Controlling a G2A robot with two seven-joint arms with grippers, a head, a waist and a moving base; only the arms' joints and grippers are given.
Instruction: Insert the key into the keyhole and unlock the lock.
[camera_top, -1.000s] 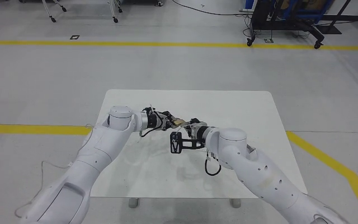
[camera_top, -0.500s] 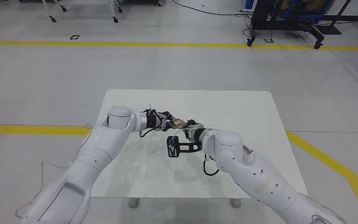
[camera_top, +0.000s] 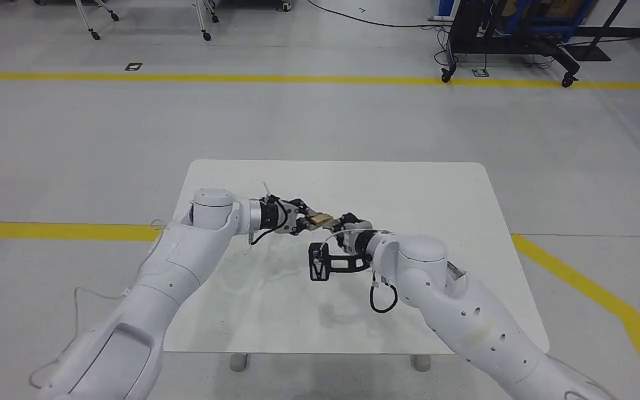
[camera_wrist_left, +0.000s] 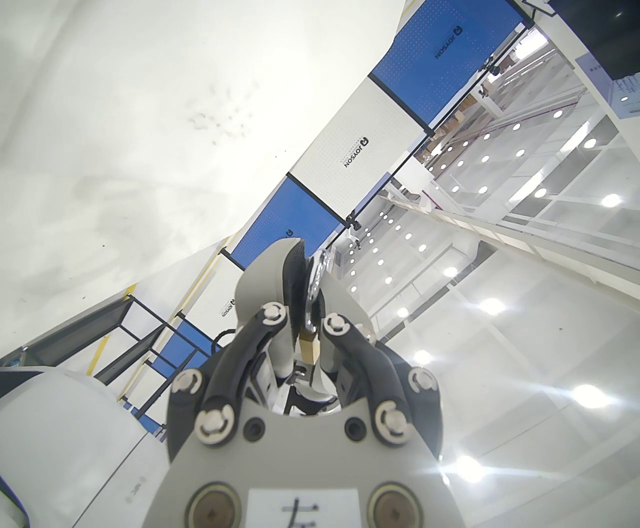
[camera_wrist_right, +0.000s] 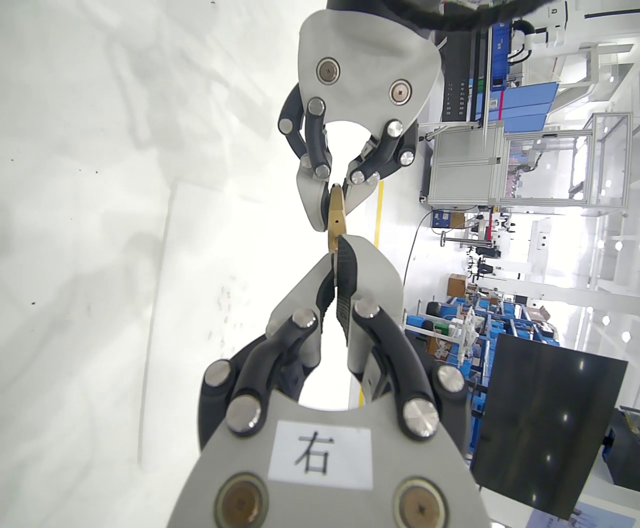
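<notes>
Above the middle of the desk (camera_top: 440, 200), the left gripper (camera_top: 303, 214) has its fingers clamped on the lock (camera_wrist_right: 336, 212), a slim brass block with a small dark hole in the face turned toward the right gripper (camera_wrist_right: 337, 257). That gripper's fingers are pressed together, with the tips touching the lock's near end. The key is hidden or too small to make out. A silvery metal part (camera_wrist_left: 315, 280) sits between the left fingers; I cannot tell what it is.
</notes>
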